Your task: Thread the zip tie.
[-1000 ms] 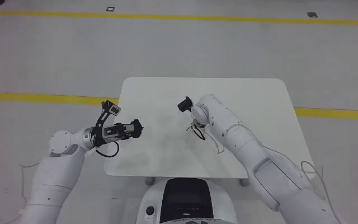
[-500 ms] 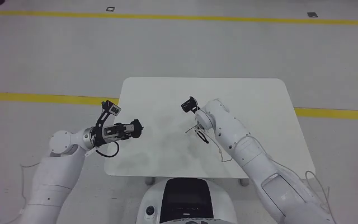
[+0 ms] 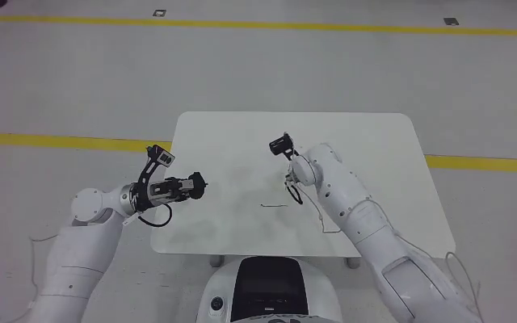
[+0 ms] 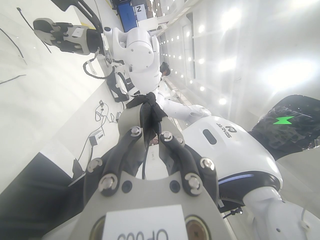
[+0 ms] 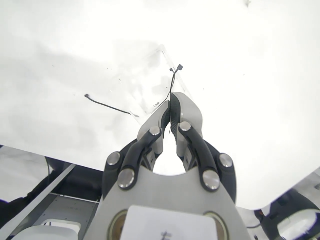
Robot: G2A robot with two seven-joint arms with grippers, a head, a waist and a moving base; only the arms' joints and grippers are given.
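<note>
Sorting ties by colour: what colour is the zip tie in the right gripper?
The zip tie is black, best seen in the right wrist view.

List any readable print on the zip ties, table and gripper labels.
No print: held zip tie, loose zip tie, table.
Not reliably readable: left gripper label, upside down and cut by the edge.
Unreadable: right gripper label, mostly cut off.
</note>
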